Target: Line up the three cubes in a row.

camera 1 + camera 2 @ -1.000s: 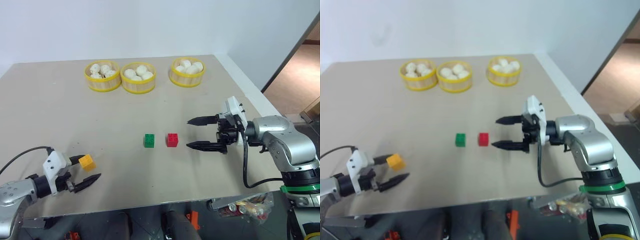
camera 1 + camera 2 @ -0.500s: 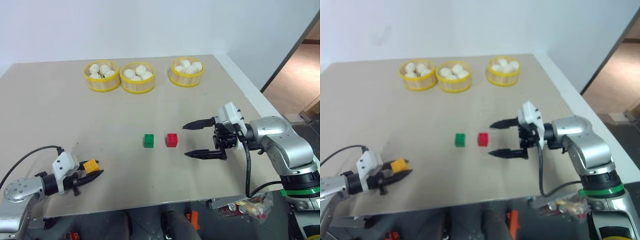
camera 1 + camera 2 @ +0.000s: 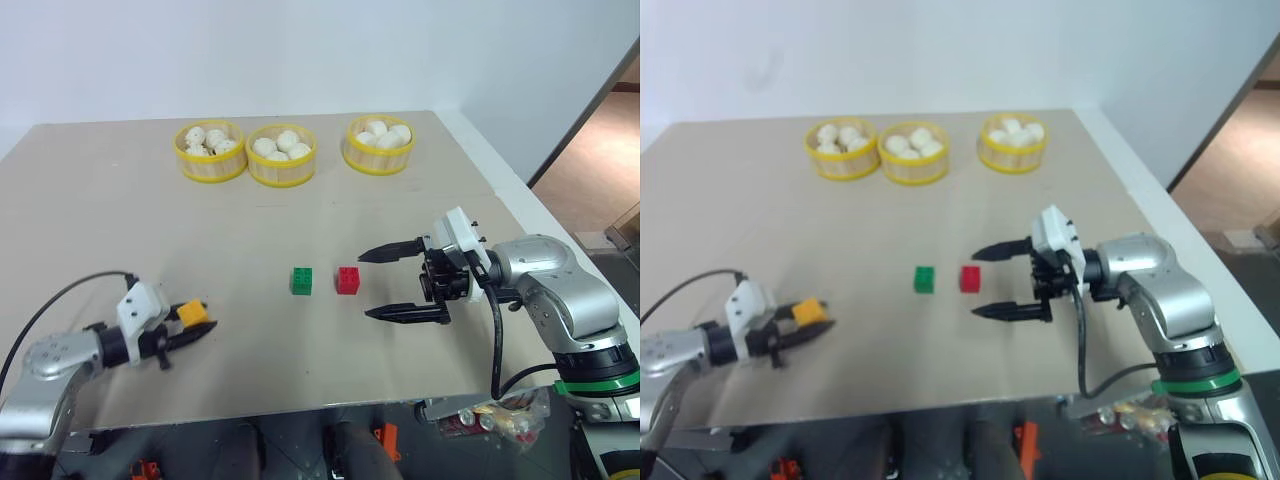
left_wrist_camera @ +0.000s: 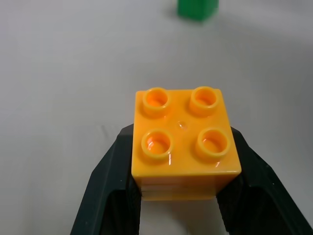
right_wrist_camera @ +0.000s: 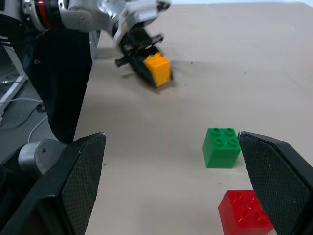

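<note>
Beige worktop (image 3: 250, 230): left claw (image 3: 188, 325) clamped the orange cube (image 3: 192, 314); best set squarely beside the green cube (image 3: 301, 281); right claw (image 3: 385, 283) gaped empty.

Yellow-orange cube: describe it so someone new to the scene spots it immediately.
On the beige table, look at the near left part, away from the green cube and red cube sitting side by side mid-table. The yellow-orange cube is pinched in the left gripper: the only cube held, and the only orange one.
</note>
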Tool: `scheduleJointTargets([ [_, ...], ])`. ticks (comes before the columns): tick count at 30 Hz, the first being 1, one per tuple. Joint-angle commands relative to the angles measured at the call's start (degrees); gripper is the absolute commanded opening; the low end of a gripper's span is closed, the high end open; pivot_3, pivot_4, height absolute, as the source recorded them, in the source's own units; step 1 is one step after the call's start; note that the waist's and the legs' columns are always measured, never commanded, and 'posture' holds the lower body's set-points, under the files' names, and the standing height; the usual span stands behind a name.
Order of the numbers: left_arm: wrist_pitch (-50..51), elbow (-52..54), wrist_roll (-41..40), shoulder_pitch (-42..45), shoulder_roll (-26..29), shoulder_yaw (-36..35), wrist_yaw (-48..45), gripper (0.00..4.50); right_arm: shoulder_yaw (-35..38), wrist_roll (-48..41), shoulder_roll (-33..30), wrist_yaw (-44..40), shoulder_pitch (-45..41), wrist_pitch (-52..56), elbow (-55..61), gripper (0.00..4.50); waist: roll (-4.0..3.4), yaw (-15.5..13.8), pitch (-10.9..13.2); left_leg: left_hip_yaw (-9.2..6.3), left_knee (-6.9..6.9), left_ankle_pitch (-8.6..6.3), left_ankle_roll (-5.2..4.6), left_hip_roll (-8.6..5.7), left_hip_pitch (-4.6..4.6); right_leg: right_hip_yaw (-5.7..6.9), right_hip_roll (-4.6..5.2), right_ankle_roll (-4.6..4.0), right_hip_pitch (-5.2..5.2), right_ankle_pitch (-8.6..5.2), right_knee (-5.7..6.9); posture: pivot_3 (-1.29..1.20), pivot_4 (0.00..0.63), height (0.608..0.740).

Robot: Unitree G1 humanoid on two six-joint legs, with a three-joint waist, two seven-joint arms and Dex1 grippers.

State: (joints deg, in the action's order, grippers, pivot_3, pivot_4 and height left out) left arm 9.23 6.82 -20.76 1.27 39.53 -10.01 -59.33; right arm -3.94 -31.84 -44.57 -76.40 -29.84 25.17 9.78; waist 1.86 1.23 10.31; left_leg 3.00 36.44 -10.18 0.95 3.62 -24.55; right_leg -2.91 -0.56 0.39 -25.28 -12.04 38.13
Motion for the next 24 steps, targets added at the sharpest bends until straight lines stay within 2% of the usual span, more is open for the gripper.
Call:
scheduleJointTargets([
  [1, -0.1, -0.9, 0.1, 5.1, 0.3, 3.9, -2.5, 1.37, 2.2, 0.2, -1.1, 1.2, 1.1, -0.2, 1.8, 4.50, 0.00, 0.0, 0.0, 0.01, 0.00, 0.00, 0.00, -0.01, 0.00, -0.01, 0.00, 0.01, 0.01, 0.00, 0.00, 0.00, 0.150, 0.740],
  [7, -3.4, -11.6, 2.8, 17.3, -1.1, 10.0, -6.5, 1.37, 2.2, 1.2, -1.4, 2.3, 2.1, -1.0, 1.9, 4.50, 0.00, 0.2, 0.0, -0.02, -0.02, 0.00, 0.00, 0.00, 0.00, -0.02, -0.11, 0.03, 0.00, -0.01, 0.00, 0.00, 0.150, 0.740],
  [12, -6.5, -24.5, 5.8, 28.6, -5.3, 16.1, -11.9, 1.37, 2.3, 2.4, -1.5, 3.1, 2.7, -2.2, 1.9, 4.50, 0.00, 0.0, 0.0, -0.07, 0.04, 0.01, -0.02, -0.04, -0.04, -0.01, -0.14, 0.09, 0.03, 0.03, 0.01, 0.00, 0.150, 0.740],
  [17, -10.3, -31.2, 7.7, 31.8, -7.0, 18.5, -15.3, 1.37, 3.1, 1.6, -1.2, 4.8, 4.0, -1.0, 3.2, 4.50, 0.01, 0.3, 0.0, 0.00, 0.05, -0.01, -0.02, -0.08, -0.10, -0.20, -0.14, 0.42, -0.01, 0.16, -0.01, 0.00, 0.150, 0.740],
  [24, -12.3, -33.5, 8.1, 31.9, -6.0, 17.7, -17.1, 1.37, 4.6, 0.9, -2.0, 6.0, 6.8, 0.0, 5.1, 4.50, 0.01, 0.2, 0.0, -0.09, 0.01, -0.01, -0.03, -0.06, -0.09, -0.12, -0.16, 0.42, -0.01, 0.15, 0.01, 0.00, 0.150, 0.740],
])
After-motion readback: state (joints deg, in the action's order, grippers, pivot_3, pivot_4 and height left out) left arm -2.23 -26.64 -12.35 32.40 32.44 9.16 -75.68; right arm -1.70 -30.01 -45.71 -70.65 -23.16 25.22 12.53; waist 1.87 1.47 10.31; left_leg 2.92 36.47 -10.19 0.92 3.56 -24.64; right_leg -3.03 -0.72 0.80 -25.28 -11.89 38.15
